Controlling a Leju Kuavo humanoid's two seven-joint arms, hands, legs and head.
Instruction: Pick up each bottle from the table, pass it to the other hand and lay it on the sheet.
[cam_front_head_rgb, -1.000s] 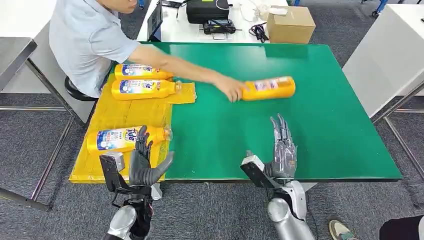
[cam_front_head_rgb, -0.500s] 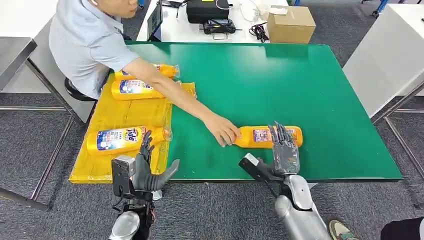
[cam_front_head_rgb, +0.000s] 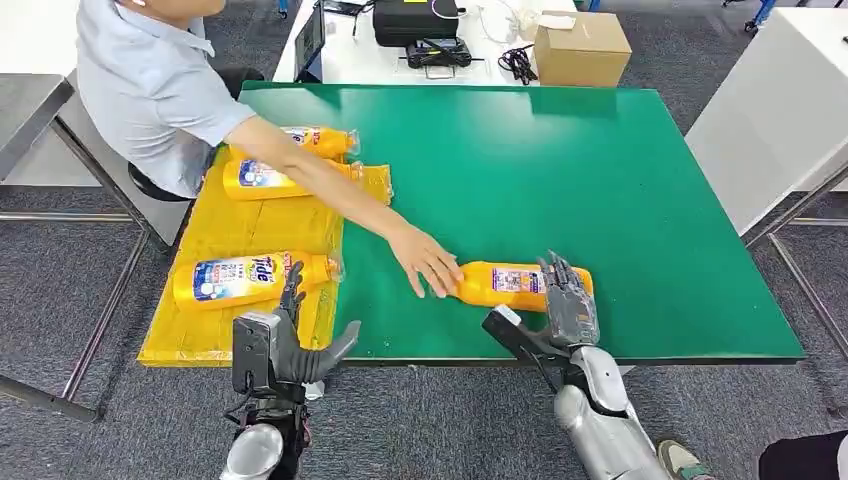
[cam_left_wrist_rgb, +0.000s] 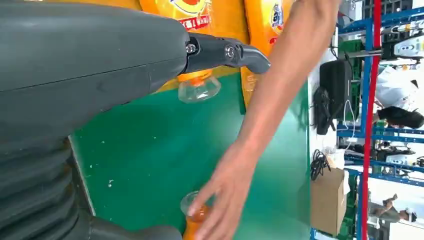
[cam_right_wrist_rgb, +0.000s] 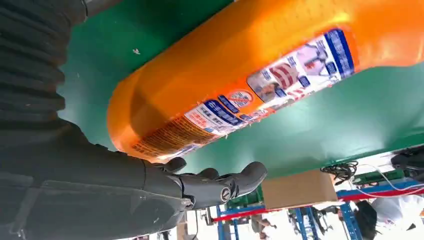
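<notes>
Three bottles (cam_front_head_rgb: 250, 278) already lying on the yellow sheet (cam_front_head_rgb: 250, 228). Fourth bottle (cam_front_head_rgb: 510, 285) flat on the green desk (cam_front_head_rgb: 600, 170), person's hand (cam_front_head_rgb: 425, 262) at its cap. Right robot hand (cam_front_head_rgb: 568, 305) spread over it, gripping nothing; left robot hand (cam_front_head_rgb: 295, 335) open, empty. Pickup, handover, laying still ahead.

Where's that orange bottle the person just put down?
In the head view, the orange bottle lies on the green table, near its front edge, between the person's hand and the right robot hand.
</notes>
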